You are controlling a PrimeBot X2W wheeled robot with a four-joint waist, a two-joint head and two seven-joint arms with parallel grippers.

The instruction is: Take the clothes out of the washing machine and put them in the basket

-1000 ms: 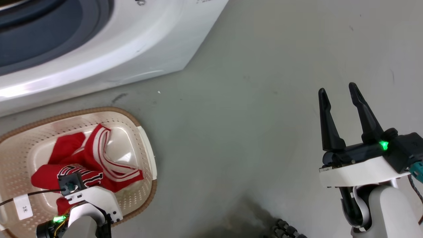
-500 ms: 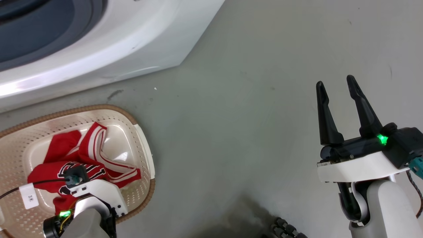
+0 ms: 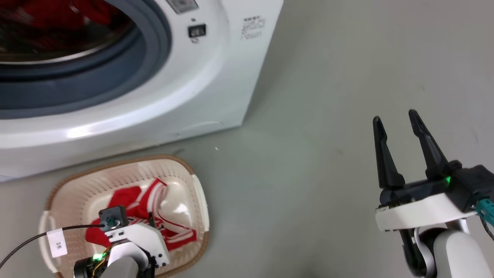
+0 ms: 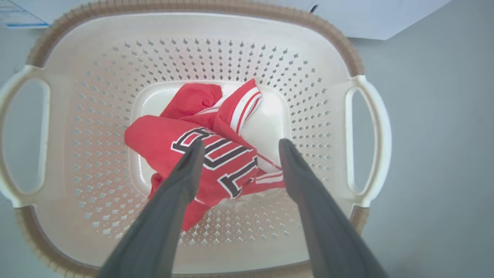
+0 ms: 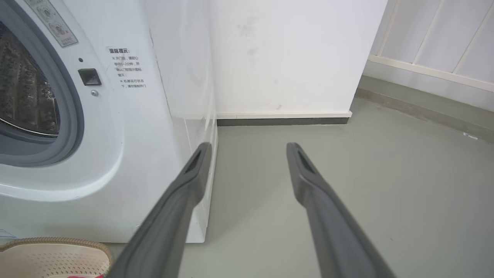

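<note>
The washing machine (image 3: 216,77) fills the head view's upper left, its door opening uncovered, and red clothes (image 3: 34,13) lie inside the drum. On the floor before it stands the cream basket (image 3: 115,164) holding a red jersey (image 4: 216,154) with black-and-white lettering. My left gripper (image 4: 241,144) hovers open just above that jersey with nothing between its fingers. My right gripper (image 3: 397,119) is open and empty over bare floor at the right, well away from the basket. Its wrist view faces the washing machine (image 5: 127,116).
Grey floor (image 3: 308,154) stretches right of the washer. A white wall (image 5: 289,58) with a dark skirting stands behind the machine. A corner of the basket (image 5: 58,251) shows low in the right wrist view. A tagged cable (image 3: 56,243) runs from the left wrist.
The head camera has tilted up, bringing the drum opening and the red clothes inside it into view. The left gripper remains over the basket. The right gripper stays open in much the same place.
</note>
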